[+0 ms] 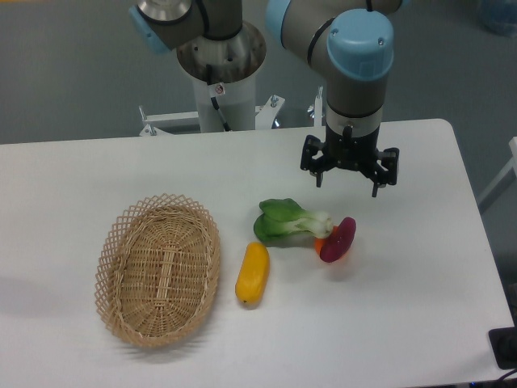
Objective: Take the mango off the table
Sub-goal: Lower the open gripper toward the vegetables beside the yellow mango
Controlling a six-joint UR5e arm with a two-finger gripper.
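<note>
One step in hand: reach, not grasp yet.
Gripper [349,179]: hanging above the table [420,307], back right of the food cluster, fingers spread wide, nothing between them.
Mango [253,273]: flat on the table, just right of the basket [157,271], apart from its rim by a small gap; long axis running roughly front to back, tilted a bit.
Neighbours: green veg [287,221] just behind and right of the mango's far end, close but seemingly not touching; dark red item [338,239] further right, with a small orange bit [321,243] tucked against it.
Travel needed, best guess: forward and left from the current spot, passing over the green veg, so better done high and dropped only once above the mango.
Grasp spot: middle of the mango, maybe slightly toward the near end, away from the leaves.
Finger line-up: across the short width, so probably hardly any wrist turn, as the fingers already stand left and right.
Clearance worry: left finger coming down into that gap by the basket; tight-ish, so centred well.
Surface: looks smooth and rounded, likely slippery; squeezing off-centre could squirt it sideways.
Descent: low enough to get past the widest part, short of scraping the table.
Lift: straight up first, sideways only after clear of the basket rim.
</note>
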